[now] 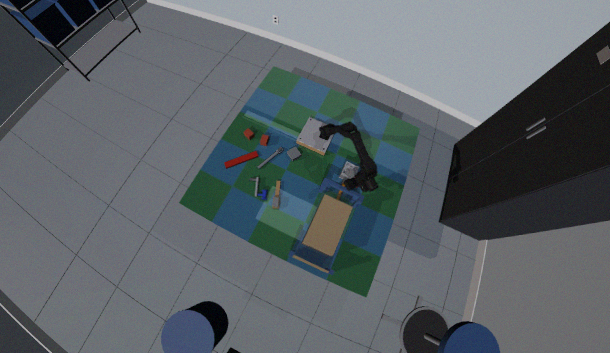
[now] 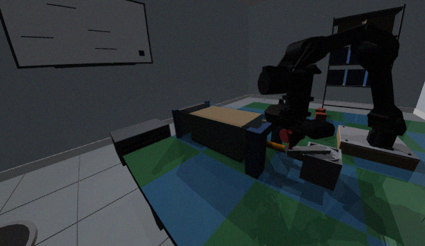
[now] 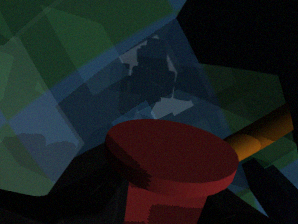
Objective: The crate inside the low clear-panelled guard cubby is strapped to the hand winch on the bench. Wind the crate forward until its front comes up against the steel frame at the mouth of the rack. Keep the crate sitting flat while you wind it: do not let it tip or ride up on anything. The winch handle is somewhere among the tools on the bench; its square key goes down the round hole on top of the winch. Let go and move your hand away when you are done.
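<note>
The wooden crate point(image 1: 327, 225) point(image 2: 226, 115) sits flat inside the guard cubby with the blue frame point(image 2: 255, 157). In the top view a narrow strip shows between the crate's front edge and the front frame. An orange strap point(image 2: 276, 145) point(image 3: 255, 142) runs from the cubby mouth toward the grey winch point(image 1: 348, 170) point(image 2: 321, 171). The handle's grey arm point(image 2: 310, 150) lies across the winch top, its key end down at the hole. Its red knob point(image 2: 286, 135) point(image 3: 172, 155) stands on the cubby side. My gripper point(image 2: 292, 139) is shut on the knob; its fingertips are mostly hidden in shadow.
Red blocks point(image 1: 249, 133) point(image 1: 264, 140), a red bar point(image 1: 241, 159), a wrench point(image 1: 270, 158), a grey block point(image 1: 294, 153), an angled grey tool point(image 1: 257, 186) and a wooden-handled tool point(image 1: 277, 194) lie away from the winch. My arm arches from its base plate point(image 1: 315, 135) point(image 2: 380, 148).
</note>
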{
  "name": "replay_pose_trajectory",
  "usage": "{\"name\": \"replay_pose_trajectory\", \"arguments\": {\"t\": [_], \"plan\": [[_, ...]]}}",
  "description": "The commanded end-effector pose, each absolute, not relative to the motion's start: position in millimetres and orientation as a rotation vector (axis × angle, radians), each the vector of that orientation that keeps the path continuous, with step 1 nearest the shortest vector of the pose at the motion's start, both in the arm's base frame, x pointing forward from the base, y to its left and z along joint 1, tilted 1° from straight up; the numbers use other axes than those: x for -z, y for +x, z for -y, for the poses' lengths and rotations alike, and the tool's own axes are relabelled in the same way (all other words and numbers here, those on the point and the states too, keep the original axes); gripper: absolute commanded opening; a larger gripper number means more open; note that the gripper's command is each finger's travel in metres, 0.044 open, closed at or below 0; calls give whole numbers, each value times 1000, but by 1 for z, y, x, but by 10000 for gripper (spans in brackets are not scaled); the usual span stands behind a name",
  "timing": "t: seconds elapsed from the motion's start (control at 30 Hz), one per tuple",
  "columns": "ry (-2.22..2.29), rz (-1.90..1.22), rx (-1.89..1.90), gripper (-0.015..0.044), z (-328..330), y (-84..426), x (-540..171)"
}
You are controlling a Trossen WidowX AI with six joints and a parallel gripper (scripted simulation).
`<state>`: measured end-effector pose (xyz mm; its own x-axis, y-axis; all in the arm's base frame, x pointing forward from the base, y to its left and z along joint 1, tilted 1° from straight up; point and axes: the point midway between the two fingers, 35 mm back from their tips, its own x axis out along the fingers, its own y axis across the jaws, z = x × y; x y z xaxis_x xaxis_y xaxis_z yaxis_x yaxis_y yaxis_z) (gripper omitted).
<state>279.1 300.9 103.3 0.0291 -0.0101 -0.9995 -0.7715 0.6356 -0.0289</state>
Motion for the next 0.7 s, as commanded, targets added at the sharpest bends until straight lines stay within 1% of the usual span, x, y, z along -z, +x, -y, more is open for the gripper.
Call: {"name": "replay_pose_trajectory", "arguments": {"t": [0.0,0.67], "plan": [[-699,-1444,-717,0,-318,262,-103],[-697,-1445,-718,0,-334,240,-104]]}}
